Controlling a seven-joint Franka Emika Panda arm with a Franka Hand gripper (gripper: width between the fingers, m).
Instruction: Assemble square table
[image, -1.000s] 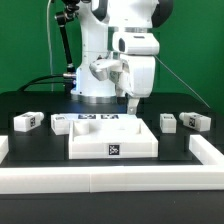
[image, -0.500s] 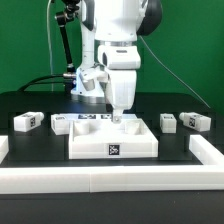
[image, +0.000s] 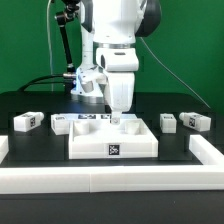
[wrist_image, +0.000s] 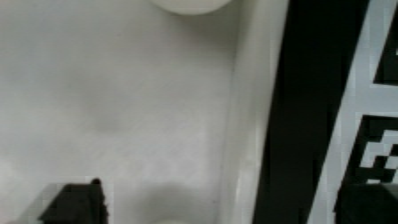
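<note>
In the exterior view, the white tabletop (image: 112, 138) lies flat on the black counter (image: 40, 140) at the middle of the scene. Its raised rim faces up and a black-and-white tag (image: 113, 150) sits on its front wall. The arm (image: 118, 45) reaches straight down over the tabletop's rear edge. The fingers (image: 117, 113) hang at about the rear rim, but they are too small here to tell whether they touch it. Two leg blocks (image: 26, 121) stand on the counter toward the exterior view's left of the tabletop, the nearer one (image: 60, 124) just beside its rear corner. Two more (image: 168, 122) stand toward the exterior view's right, the outer one (image: 192, 121) a little farther out. All four are apart from the tabletop. The marker board (image: 88, 118) lies flat behind the tabletop, partly hidden by its rear rim. White border rails (image: 110, 182) edge the counter at the front and on both sides.

In the wrist view, the camera looks closely down on a white surface of the tabletop (wrist_image: 125, 110), blurred by nearness. A pale raised edge (wrist_image: 254, 110) runs alongside it, then a black strip, then part of a black-and-white tag (wrist_image: 370, 150). One dark fingertip (wrist_image: 75, 203) shows over the white surface. The fingers are spread wide and nothing is pinched between them. A rounded white shape (wrist_image: 187, 5) shows at the frame's edge, and I cannot tell what it is.
</note>
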